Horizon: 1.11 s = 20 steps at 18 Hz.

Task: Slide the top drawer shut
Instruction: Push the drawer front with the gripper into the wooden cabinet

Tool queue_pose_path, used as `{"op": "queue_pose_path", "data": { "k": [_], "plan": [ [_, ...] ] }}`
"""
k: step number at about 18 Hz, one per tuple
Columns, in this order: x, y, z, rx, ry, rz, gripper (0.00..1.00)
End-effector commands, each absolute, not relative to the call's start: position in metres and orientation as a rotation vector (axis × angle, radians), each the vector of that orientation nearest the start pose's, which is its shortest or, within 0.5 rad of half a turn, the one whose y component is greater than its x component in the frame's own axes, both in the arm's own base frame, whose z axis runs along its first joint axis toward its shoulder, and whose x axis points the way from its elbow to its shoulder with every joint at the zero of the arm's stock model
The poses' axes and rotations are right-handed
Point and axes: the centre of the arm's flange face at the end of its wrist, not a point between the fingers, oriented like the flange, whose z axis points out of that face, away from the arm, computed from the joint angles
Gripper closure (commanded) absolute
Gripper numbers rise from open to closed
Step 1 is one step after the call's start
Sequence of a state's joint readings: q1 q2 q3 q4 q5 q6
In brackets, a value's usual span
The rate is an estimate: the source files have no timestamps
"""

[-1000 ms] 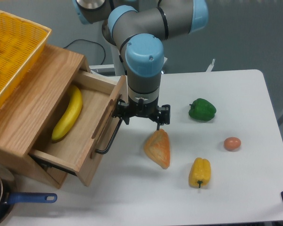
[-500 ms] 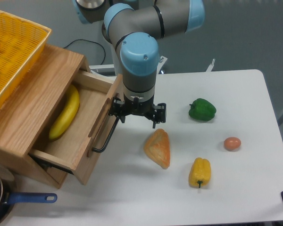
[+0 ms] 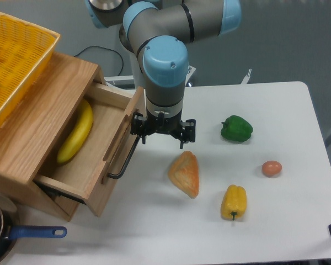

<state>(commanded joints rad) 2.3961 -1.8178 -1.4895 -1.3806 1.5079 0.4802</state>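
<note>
The top drawer [image 3: 108, 192] stands partly pulled out of the wooden cabinet [image 3: 41, 116] at the left, with a yellow banana [image 3: 76, 132] lying inside. Its long black bar handle [image 3: 124, 161] faces the table. My gripper [image 3: 162, 137] points down just to the right of the drawer front's upper end. Its jaws are spread open and empty. The left fingertip [image 3: 139, 134] is right beside the top of the handle; I cannot tell whether it touches.
A bread piece [image 3: 185, 174] lies just below the gripper. A green pepper [image 3: 236, 128], an egg [image 3: 271, 168] and a yellow pepper [image 3: 234, 201] lie to the right. A yellow basket [image 3: 16, 61] sits on the cabinet. A blue-handled pan [image 3: 22, 233] is at the bottom left.
The drawer slid a little way left into the cabinet with the gripper against it. Since then the gripper has shifted slightly right and the drawer has stayed put.
</note>
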Motion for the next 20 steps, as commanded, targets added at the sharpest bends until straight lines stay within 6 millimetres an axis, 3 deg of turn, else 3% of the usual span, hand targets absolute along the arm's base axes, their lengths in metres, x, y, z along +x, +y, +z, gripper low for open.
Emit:
{"op": "queue_pose_path", "data": {
  "k": [20],
  "plan": [
    [-0.327,0.505,0.423,-3.019,-0.542,-0.114,0.00]
  ]
}}
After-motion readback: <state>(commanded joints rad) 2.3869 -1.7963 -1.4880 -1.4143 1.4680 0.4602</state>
